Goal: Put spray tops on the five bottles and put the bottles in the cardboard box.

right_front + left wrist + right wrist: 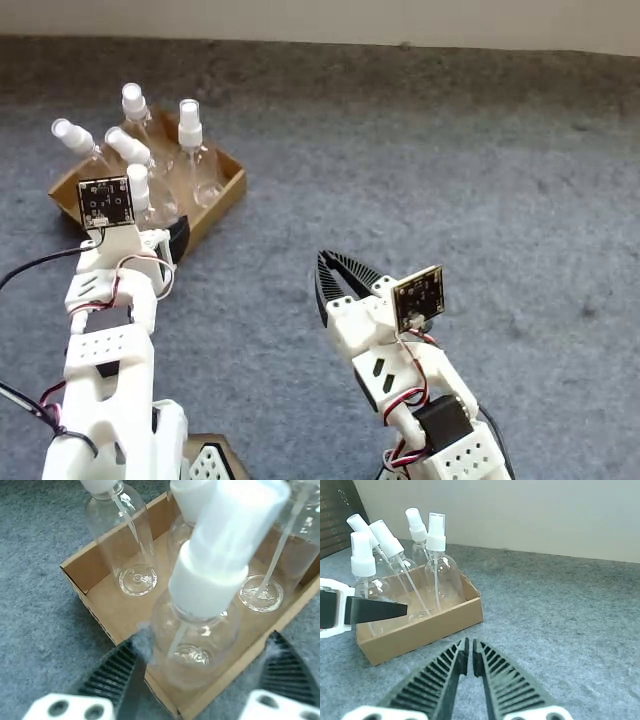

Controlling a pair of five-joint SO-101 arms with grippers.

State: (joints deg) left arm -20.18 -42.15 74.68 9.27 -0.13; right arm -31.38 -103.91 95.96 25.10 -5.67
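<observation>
From the high view, all five bottles (197, 170) stand capped in the cardboard box (232, 188), crowded and some leaning. In the left wrist view my left pincer (205, 637) is spread open astride the nearest bottle (220, 565) by the box's near wall; I judge a crooked retreat could snag it and topple its leaning neighbours. In the right wrist view my right pincer (469, 650) is pressed closed on nothing, well apart from the box, so there is little risk there.
</observation>
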